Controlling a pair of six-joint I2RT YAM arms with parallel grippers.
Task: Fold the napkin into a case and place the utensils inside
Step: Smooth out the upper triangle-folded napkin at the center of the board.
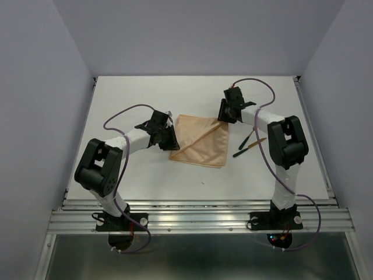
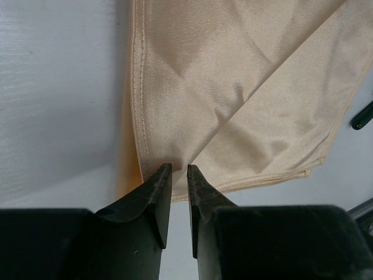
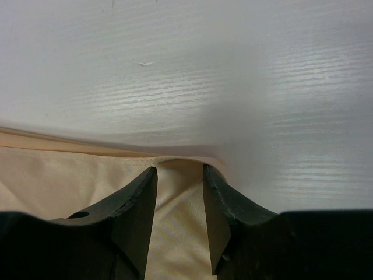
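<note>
— In the middle of the table [image 1: 145, 99] lies the napkin [image 1: 201, 143], doubled over, with a diagonal crease running from its 8 o'clock corner to its 2 o'clock corner. How are the claws placed?

— One at each end of that crease. The left claw [image 2: 179, 169] sits at the 8 o'clock corner. Its jaws are a narrow slit apart with the tips just at the hem, and I see no cloth pinched between them. The right claw [image 3: 179, 170] is at the 2 o'clock corner. Its jaws stand wider, with the hem lying under the gap and nothing held.

— And the utensils?

— The utensils [image 1: 250, 142] lie on the table at 3 o'clock of the napkin, near it but apart, close by the right arm. None is inside anything yet.

— So folding is the step in hand. How is it done well?

— I judge the cloth is not yet a narrow case and needs another fold. Each claw should pinch close to its corner and lift just enough to clear the layer beneath. Both ends should travel together so the edge stays straight, and the cloth should be laid flat before the claws let go.

— Risks?

— The cloth looks thin and slippery. A low tip could drag the whole stack across the table and undo the crease. The fold also must not sweep toward 3 o'clock and catch the handles.
</note>
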